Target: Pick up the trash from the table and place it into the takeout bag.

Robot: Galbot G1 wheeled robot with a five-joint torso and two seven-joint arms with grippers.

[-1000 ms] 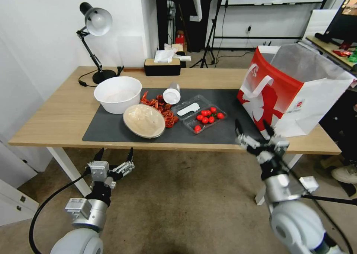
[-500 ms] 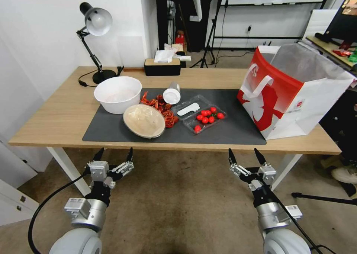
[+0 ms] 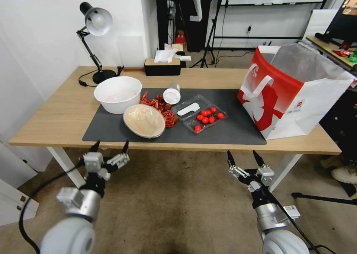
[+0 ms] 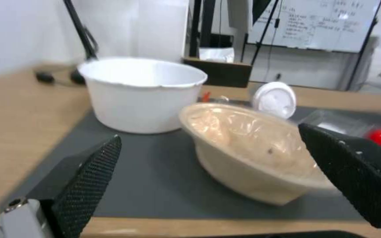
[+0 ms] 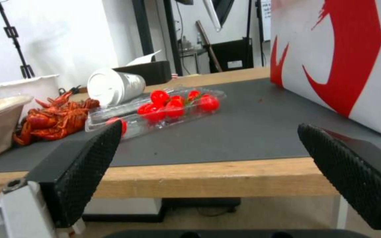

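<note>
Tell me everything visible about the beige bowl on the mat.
The beige bowl is shallow and round, looks like pulp or paper, and has a crinkled clear film lining. It sits tilted on the grey mat near the table's front edge, close beside the white bowl, crayfish behind it. No gripper touches it.

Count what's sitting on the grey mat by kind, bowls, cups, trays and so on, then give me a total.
Bowls: 2, white bowl and beige bowl
Cups: 1, white cup lying on its side
Clear trays: 1, tray with tomatoes
Crayfish piles: 1, crayfish
Bags: 1, takeout bag, partly on the mat
Total: 6
</note>
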